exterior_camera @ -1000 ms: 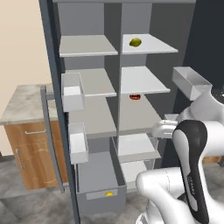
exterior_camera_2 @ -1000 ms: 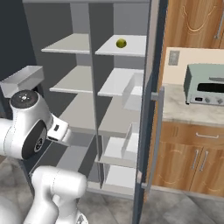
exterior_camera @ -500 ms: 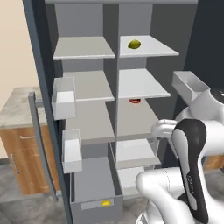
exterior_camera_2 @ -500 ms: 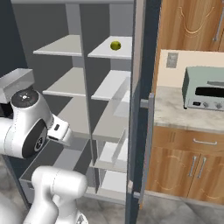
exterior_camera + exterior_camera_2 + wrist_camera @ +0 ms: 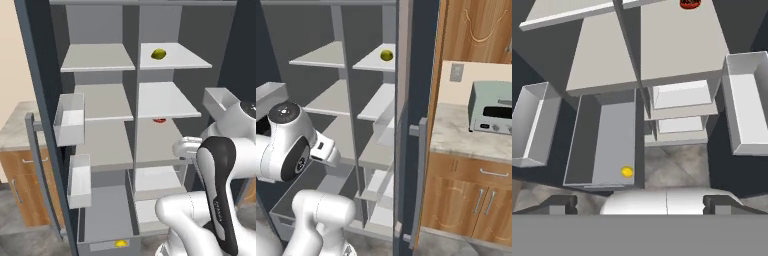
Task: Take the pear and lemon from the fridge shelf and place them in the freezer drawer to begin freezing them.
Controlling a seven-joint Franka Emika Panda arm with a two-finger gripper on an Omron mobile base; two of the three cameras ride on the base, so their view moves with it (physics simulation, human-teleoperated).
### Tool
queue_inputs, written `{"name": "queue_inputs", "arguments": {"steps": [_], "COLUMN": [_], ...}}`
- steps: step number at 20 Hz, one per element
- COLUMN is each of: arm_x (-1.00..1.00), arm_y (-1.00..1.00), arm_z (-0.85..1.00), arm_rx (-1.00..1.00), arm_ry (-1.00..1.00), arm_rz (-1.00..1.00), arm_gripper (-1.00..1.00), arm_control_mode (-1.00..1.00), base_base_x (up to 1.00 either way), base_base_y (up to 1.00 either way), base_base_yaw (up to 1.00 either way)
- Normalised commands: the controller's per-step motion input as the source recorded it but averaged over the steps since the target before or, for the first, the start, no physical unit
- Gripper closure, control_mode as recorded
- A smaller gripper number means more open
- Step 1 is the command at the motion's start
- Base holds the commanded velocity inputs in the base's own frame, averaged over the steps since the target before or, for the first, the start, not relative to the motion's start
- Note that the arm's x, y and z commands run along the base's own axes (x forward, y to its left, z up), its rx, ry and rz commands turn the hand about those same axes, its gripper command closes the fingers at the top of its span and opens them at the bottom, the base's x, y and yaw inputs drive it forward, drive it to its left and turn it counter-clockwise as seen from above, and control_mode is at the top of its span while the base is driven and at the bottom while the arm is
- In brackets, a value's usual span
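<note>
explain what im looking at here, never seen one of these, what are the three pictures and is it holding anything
It is a white robot arm on a driving base, facing an open fridge. Two cameras sit behind the arm, left and right; the third looks along the gripper, which is open and holds nothing. A pear lies on the upper right fridge shelf. A lemon already lies in the pulled-out freezer drawer at the bottom. A red item sits two shelves below the pear.
</note>
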Motion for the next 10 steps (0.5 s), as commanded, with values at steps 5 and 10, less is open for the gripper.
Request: {"name": "queue_inputs", "arguments": {"steps": [5, 10], "arm_x": [0.00, 0.00], "arm_y": [0.00, 0.00], "arm_z": [0.00, 0.00], "arm_rx": [0.00, 0.00], "arm_ry": [0.00, 0.00], "arm_rz": [0.00, 0.00], "arm_gripper": [-1.00, -1.00], "arm_control_mode": [1.00, 1.00], "base_base_x": [0.55, 0.27], "base_base_y": [-0.01, 0.00], "base_base_yaw": [0.00, 0.00]}}
